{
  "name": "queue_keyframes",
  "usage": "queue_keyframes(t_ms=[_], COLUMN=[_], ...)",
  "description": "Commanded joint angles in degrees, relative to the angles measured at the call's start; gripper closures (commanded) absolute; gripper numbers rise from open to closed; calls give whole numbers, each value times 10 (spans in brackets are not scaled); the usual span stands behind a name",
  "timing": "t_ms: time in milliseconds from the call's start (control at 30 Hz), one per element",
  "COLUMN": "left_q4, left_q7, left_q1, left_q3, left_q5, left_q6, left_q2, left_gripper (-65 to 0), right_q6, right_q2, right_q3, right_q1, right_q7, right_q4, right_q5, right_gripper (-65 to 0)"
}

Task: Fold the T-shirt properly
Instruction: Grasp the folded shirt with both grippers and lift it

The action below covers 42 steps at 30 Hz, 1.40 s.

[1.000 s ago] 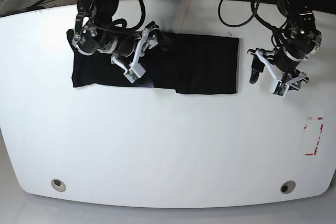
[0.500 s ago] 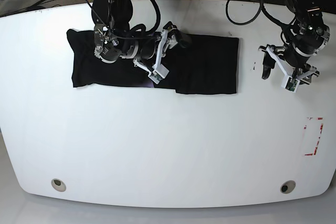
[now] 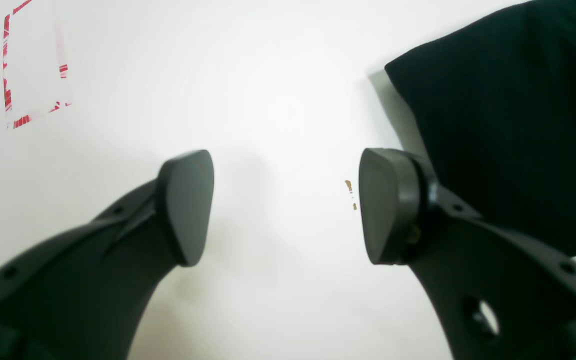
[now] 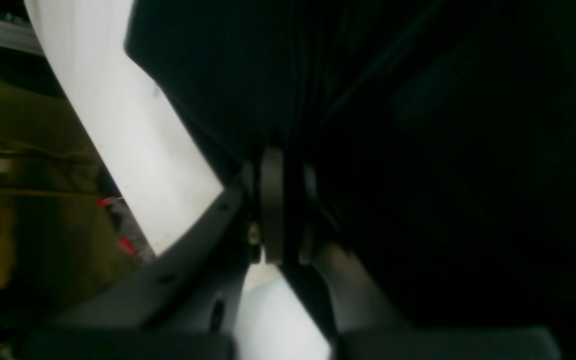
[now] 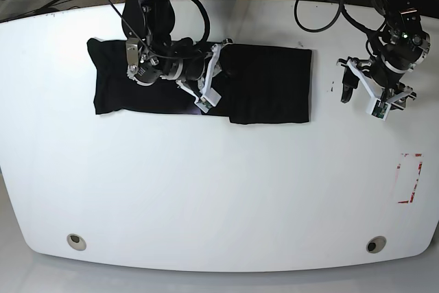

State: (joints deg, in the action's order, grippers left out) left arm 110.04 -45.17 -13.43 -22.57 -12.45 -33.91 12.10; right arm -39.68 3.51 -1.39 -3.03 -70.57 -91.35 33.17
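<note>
Base view: T-shirt [image 5: 206, 86] is lying lengthwise across the counter [image 5: 219, 190].
Right end effector [image 5: 221, 72]: pinching closed on mid-shirt cloth.
Left end effector [image 5: 361, 92]: gaping wide, holding nothing, shirt's end lying beside it.

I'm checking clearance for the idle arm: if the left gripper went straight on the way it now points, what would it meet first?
Probably bare table: the left gripper is open and empty, with the T-shirt off to one side.

Overhead base view; two close wrist views
</note>
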Motion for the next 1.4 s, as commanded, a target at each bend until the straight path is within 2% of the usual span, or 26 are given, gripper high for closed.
queue_keyframes(t_ms=[0, 67, 233, 433, 467, 567, 633, 733, 767, 900, 967, 1100, 1267, 1300, 1367], left_q4=[10, 10, 10, 10, 10, 10, 10, 10, 11, 11, 11, 11, 0, -7, -33], left_q7=[13, 13, 13, 13, 13, 13, 13, 13, 13, 13, 13, 13, 13, 13, 13], left_q1=[6, 6, 6, 6, 6, 7, 8, 16, 17, 18, 18, 15, 11, 7, 6], left_q3=[-2, -2, 20, 27, 27, 27, 40, 71, 84, 142, 177, 235, 255, 252, 240], left_q5=[-6, -6, -3, -3, -3, -3, -4, -4, -5, -6, -6, -6, -5, -5, -5], left_q6=[1, 1, 1, 1, 1, 1, 1, 1, 1, 1, 1, 1, 1, 1, 1], left_q2=[6, 6, 8, 10, 10, 10, 9, 10, 9, 6, 5, 5, 1, -4, -15], left_gripper=[-419, -419, -419, -419, -419, -419, -421, -421, -421, -421, -421, -421, -413, -399, -294], right_q6=[-3, -3, -3, -3, -3, -3, -3, -3, -3, -3, -3, -3, -3, -3, -3], right_q2=[1, -1, -37, -63, -63, -67, -77, -82, -89, -98, -113, -130, -172, -180, -209], right_q3=[1, -1, 0, 0, -2, -4, -5, -13, -29, -107, -162, -253, -363, -375, -400], right_q1=[-4, -20, -70, -98, -97, -86, -76, -75, -76, -77, -76, -65, -28, -21, -4], right_q7=[12, 5, -3, 0, 0, 0, 0, 0, -1, -3, -4, -4, -16, -17, -15], right_q4=[-68, -108, -182, -181, -174, -151, -148, -174, -188, -205, -203, -160, -43, -18, 50], right_q5=[19, 17, 21, 17, 17, 17, 22, 38, 50, 104, 122, 127, 126, 126, 125], right_gripper=[0, 0, 0, 0, -22, -217, -380, -517, -539, -525, -526, -526, -528, -528, -530])
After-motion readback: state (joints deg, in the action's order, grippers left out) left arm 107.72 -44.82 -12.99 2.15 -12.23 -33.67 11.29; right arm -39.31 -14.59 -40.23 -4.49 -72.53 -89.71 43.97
